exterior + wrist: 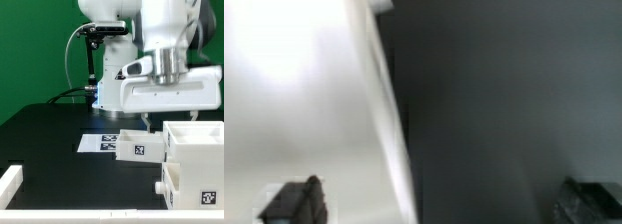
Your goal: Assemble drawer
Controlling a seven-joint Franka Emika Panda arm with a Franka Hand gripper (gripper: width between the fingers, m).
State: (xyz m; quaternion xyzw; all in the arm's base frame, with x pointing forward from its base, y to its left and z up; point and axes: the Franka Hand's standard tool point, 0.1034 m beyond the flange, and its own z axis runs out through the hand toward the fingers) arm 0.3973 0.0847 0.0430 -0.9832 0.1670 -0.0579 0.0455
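Observation:
The large white casing [196, 158] stands at the exterior view's right, with a tag low on its front. A smaller white tray box [140, 146] with a tag sits against its left side. My gripper [149, 122] hangs just above and behind the tray box. In the wrist view the gripper [446, 200] is open, with one dark finger [295, 200] over a glossy white surface [295, 90] and the other over the dark table. The edge of that white part runs between the jaws. I cannot tell which drawer part it is. Nothing is held.
The marker board [98, 143] lies flat on the black table [50, 130], just left of the tray box. A long thin white bar [10, 185] lies at the near left corner. The arm's base and cables stand at the back.

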